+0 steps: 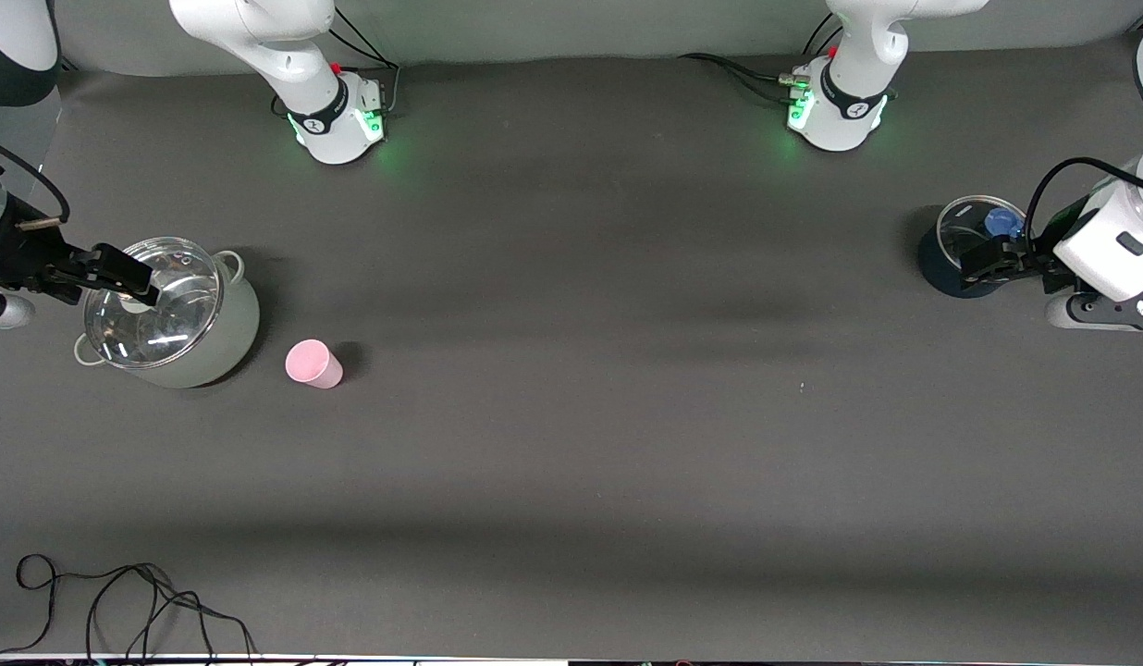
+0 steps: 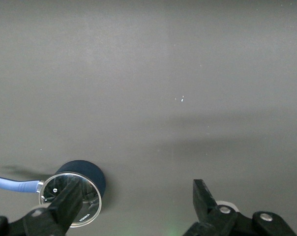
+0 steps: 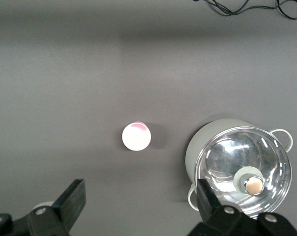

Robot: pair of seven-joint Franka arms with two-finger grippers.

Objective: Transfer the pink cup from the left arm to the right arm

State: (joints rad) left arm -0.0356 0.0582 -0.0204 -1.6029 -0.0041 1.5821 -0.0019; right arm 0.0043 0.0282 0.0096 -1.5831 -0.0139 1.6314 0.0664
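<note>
The pink cup (image 1: 313, 363) stands on the dark table mat at the right arm's end, beside a pale pot and a little nearer the front camera. It also shows in the right wrist view (image 3: 136, 136), apart from the fingers. My right gripper (image 1: 128, 273) is open and empty, up over the pale pot's lid; in its wrist view (image 3: 139, 194) the jaws stand wide. My left gripper (image 1: 989, 261) is open and empty over a small dark pot at the left arm's end, also wide in its wrist view (image 2: 137, 196).
The pale pot with a glass lid (image 1: 165, 310) shows in the right wrist view too (image 3: 242, 167). A small dark blue pot with a glass lid and blue handle (image 1: 962, 242) (image 2: 78, 189) sits at the left arm's end. A black cable (image 1: 118, 601) lies at the table's front edge.
</note>
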